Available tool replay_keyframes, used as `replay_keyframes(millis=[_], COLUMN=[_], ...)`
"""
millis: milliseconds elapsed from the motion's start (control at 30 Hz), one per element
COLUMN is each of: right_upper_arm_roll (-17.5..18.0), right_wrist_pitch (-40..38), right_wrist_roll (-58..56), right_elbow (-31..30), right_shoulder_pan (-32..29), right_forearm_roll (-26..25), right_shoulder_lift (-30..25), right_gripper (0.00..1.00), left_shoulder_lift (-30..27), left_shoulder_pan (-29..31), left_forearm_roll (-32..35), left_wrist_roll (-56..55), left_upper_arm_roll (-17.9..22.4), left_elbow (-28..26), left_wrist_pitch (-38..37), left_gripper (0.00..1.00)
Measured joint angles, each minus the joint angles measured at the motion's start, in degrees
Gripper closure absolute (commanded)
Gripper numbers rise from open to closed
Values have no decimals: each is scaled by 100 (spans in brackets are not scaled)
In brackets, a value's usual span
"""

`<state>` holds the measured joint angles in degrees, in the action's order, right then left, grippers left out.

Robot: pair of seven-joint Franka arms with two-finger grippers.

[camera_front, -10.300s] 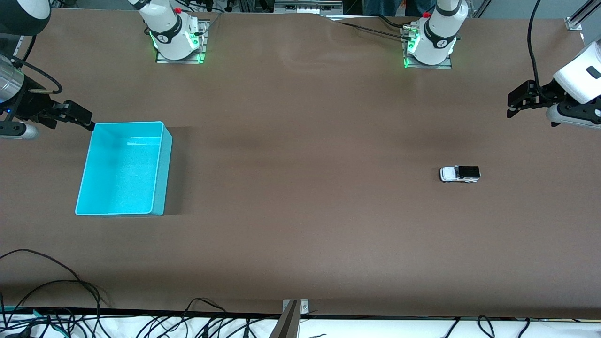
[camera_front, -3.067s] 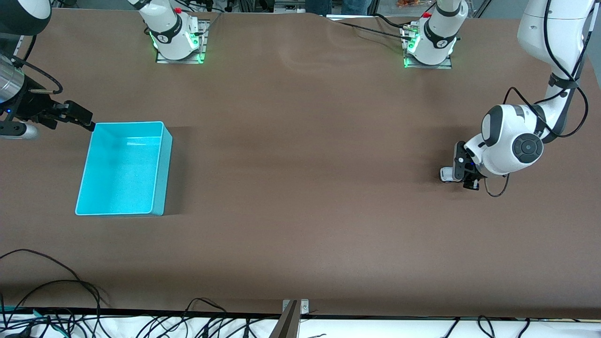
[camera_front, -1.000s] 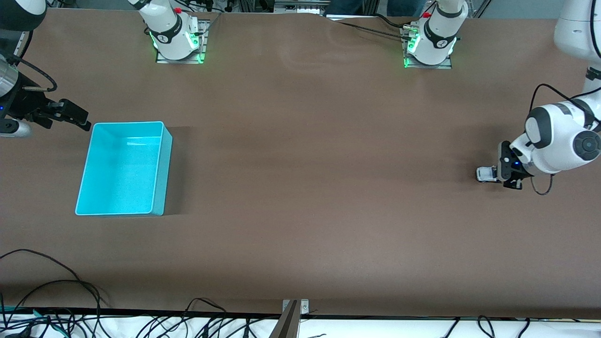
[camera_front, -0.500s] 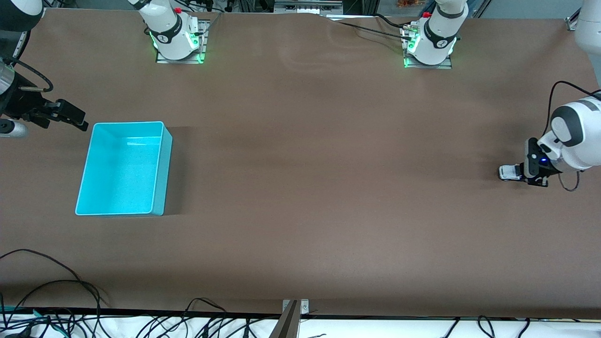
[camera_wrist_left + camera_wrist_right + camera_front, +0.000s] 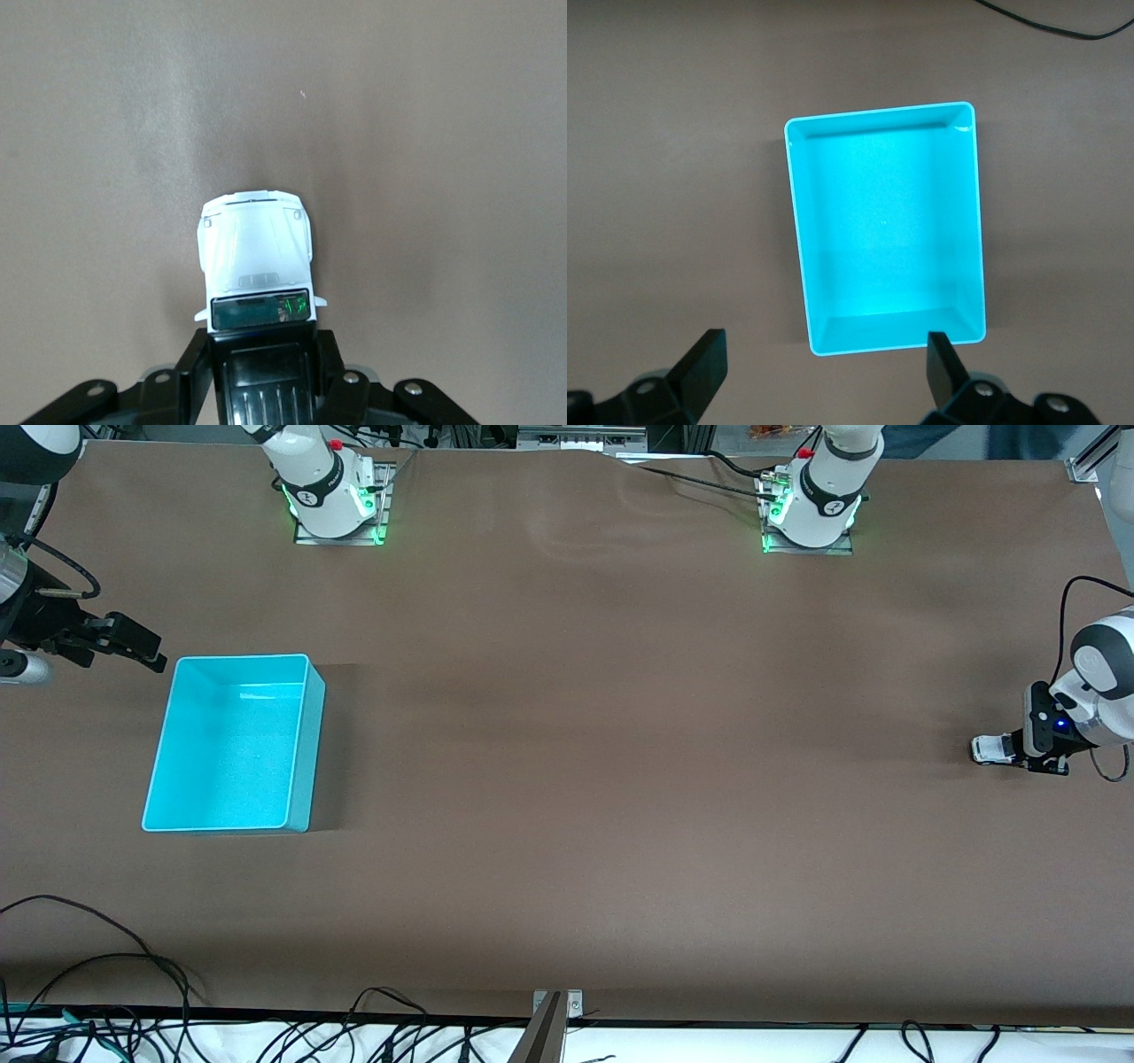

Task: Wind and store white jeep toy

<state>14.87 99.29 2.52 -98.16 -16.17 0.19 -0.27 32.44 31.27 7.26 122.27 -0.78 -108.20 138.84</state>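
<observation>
Left pincer (image 5: 1019,750) clenched on tiny white toy jeep with black roof (image 5: 990,748), dragged further toward left arm's table end since a second ago: wind-up pullback likely underway. Right pincer (image 5: 133,646) released, waiting beside empty cyan plastic bin (image 5: 306,735).

We see the white jeep toy (image 5: 255,257) on the brown table (image 5: 443,133), hood & windshield pointing away from the left gripper (image 5: 263,376). Black fingers (image 5: 197,363) clamp its black rear on both sides; front half sticks out w/ nothing touching it.
</observation>
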Motion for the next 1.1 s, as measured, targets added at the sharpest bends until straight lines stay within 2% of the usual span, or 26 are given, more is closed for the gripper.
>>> replay_keyframes(millis=[33, 267, 533, 733, 1100], right_upper_arm_roll=[0, 1, 1, 7, 8], right_wrist_pitch=[0, 0, 0, 0, 0], right_wrist_roll=[0, 0, 0, 0, 0], right_elbow=[0, 0, 0, 0, 0], right_shoulder_pan=[0, 0, 0, 1, 2], right_forearm_roll=[0, 0, 0, 0, 0], right_shoulder_lift=[0, 0, 0, -1, -2], right_gripper=[0, 0, 0, 0, 0], left_shoulder_lift=[5, 125, 10, -186, -217], left_shoulder_pan=[0, 9, -118, -246, -309], left_forearm_roll=[0, 0, 0, 0, 174], left_wrist_roll=[2, 35, -4, -376, -612], left_upper_arm_roll=[1, 11, -39, -42, -26], left_elbow=[0, 138, 861, 1121, 1133], left_wrist_pitch=[-7, -220, -1440, -2086, -2323], left_gripper=[0, 0, 0, 0, 0])
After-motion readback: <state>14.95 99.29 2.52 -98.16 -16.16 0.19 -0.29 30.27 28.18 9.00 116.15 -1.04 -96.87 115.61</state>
